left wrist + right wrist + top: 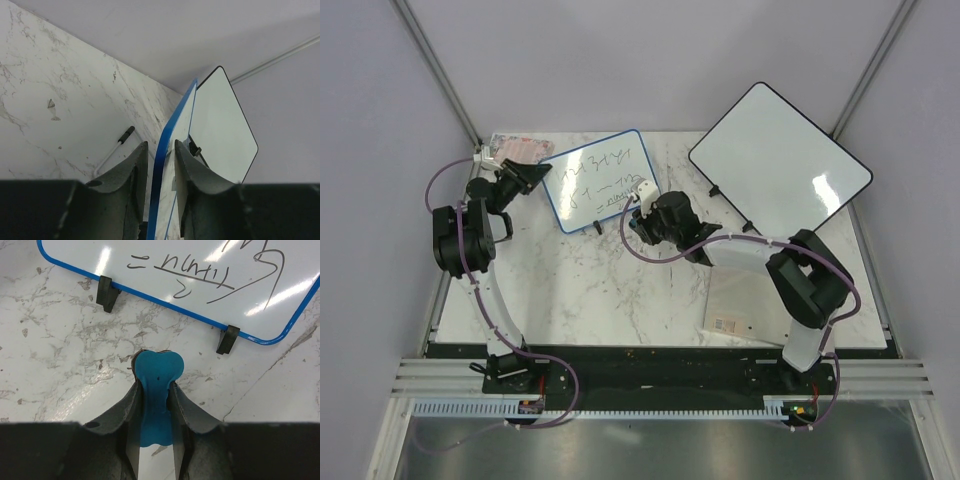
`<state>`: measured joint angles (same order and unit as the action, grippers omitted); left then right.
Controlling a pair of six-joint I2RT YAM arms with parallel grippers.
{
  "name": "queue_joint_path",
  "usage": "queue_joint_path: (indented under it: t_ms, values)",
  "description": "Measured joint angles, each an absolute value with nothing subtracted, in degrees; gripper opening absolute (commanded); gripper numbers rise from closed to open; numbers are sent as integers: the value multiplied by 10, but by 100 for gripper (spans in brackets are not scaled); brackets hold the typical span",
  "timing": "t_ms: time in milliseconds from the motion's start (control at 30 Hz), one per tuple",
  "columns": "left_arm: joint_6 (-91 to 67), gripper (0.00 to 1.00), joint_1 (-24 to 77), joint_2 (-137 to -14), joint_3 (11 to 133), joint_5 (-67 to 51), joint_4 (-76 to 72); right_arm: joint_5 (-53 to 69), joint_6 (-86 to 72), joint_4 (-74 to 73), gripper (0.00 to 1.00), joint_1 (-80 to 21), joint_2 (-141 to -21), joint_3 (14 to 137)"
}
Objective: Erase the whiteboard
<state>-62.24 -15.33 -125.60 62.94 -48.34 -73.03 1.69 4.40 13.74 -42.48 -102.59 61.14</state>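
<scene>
Blue whiteboard (pixel 600 180) edge sits inside narrow left tool (pixel 160 144), grip unclear; right tool (pixel 154 384) clamps eraser (pixel 158 367).

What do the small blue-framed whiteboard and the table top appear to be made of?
The whiteboard: glossy white face that mirrors the lights, thin blue frame that looks like plastic. The table: white, grey-veined, smooth; marble or a marble-look laminate, cannot tell.

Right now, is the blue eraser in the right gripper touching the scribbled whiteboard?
Apart. The right wrist view shows a strip of bare marble table between the blue eraser and the whiteboard frame.
</scene>
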Motion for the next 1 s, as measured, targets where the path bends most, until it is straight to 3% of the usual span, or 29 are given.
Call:
queue_joint_path:
  t_ms: [167, 300, 467, 1000]
  values:
    - [-608, 22, -154, -1256, 629, -490, -723, 15, 33, 160, 0, -421, -1056, 630]
    - [-599, 10, -154, -1255, 625, -499, -724, -3, 21, 186, 0, -419, -1074, 641]
    - [-598, 3, -154, -1253, 622, -501, -726, -27, 3, 234, 0, -399, -1106, 675]
    - [-574, 2, -153, -1242, 594, -502, -765, -21, -95, 330, 0, -350, -1250, 806]
